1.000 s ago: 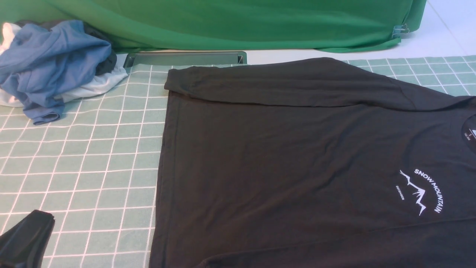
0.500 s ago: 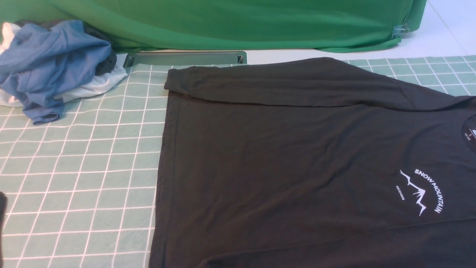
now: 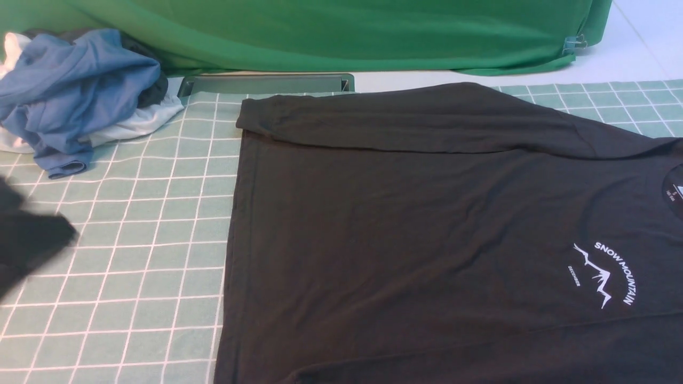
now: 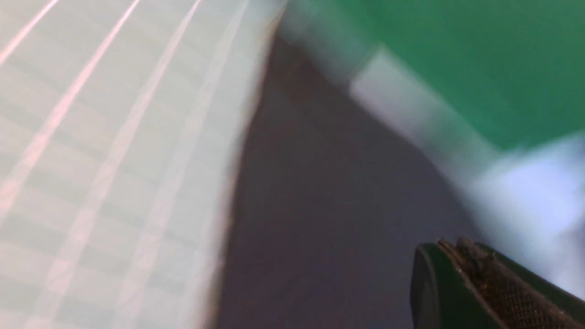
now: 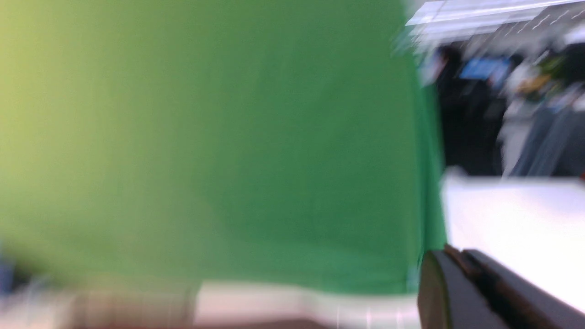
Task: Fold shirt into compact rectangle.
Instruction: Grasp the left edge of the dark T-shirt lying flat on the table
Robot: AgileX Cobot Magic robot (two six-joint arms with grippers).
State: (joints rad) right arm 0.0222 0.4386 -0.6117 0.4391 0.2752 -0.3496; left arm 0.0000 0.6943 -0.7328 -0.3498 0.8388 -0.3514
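Observation:
The black shirt (image 3: 427, 229) lies flat on the green grid mat (image 3: 133, 240), collar at the right edge and hem toward the left. Its white "SNOW MOUNTAIN" print (image 3: 605, 274) faces up. The far sleeve (image 3: 416, 117) is folded along the shirt's back edge. My left gripper (image 3: 64, 234) is a dark blur at the mat's left edge, well apart from the shirt. In the left wrist view it (image 4: 450, 246) is shut and empty above the mat. My right gripper (image 5: 450, 253) is shut and empty, facing the green backdrop; it is outside the front view.
A heap of blue and white garments (image 3: 74, 90) sits at the back left corner. A green backdrop cloth (image 3: 320, 32) hangs along the back, held by a metal clip (image 3: 573, 42). A grey-green slot (image 3: 267, 84) lies in front of it.
My left gripper left the bottom left corner, slipped nearly out of the front view, and now shows higher up at the left edge. The shirt has not moved.

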